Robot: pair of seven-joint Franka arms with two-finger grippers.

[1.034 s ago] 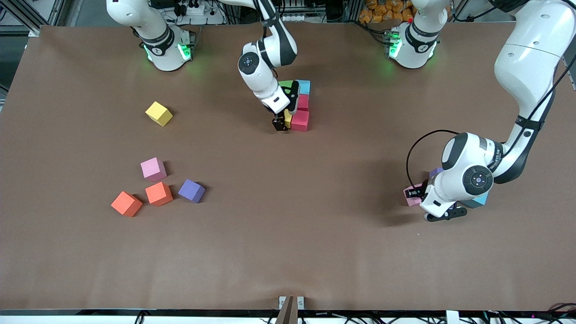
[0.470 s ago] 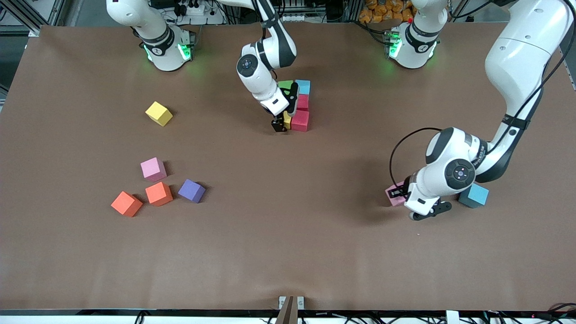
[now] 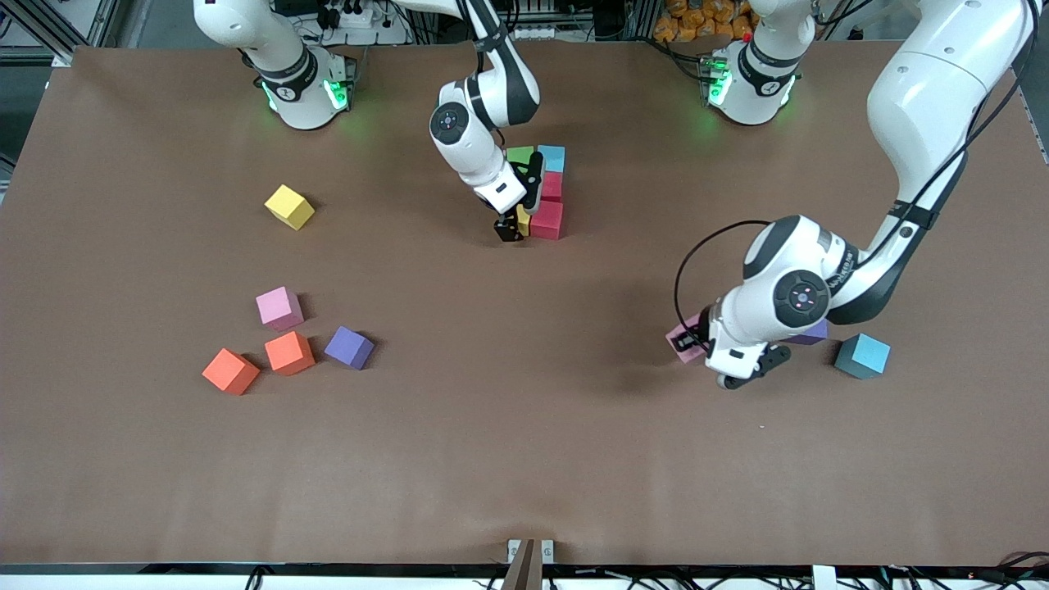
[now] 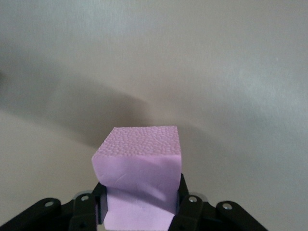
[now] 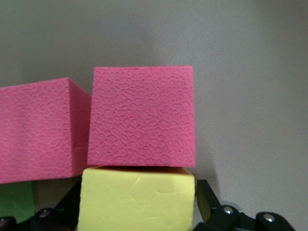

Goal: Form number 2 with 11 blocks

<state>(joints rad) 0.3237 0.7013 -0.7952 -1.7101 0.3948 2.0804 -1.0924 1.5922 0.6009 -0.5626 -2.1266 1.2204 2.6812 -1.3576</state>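
My left gripper [image 3: 693, 341] is shut on a pink block [image 3: 681, 343] and holds it well above the bare table; in the left wrist view the pink block [image 4: 139, 163] sits between the two fingers. The partly built number 2 has a green block [image 3: 519, 154], a light blue block [image 3: 552, 157], two red blocks [image 3: 552, 186] [image 3: 547, 220] and a yellow block [image 3: 523, 218]. My right gripper [image 3: 511, 227] stands open around the yellow block [image 5: 137, 199], which rests against a red block [image 5: 142, 115].
Loose blocks lie toward the right arm's end: yellow [image 3: 289, 206], pink [image 3: 279, 308], two orange [image 3: 289, 352] [image 3: 230, 370] and purple [image 3: 349, 347]. Beside my left arm lie a light blue block [image 3: 862, 356] and a purple one [image 3: 811, 334], partly hidden by the arm.
My left arm has carried the pink block toward the middle of the table, uncovering the light blue and purple blocks. The right gripper has stayed at the yellow block.
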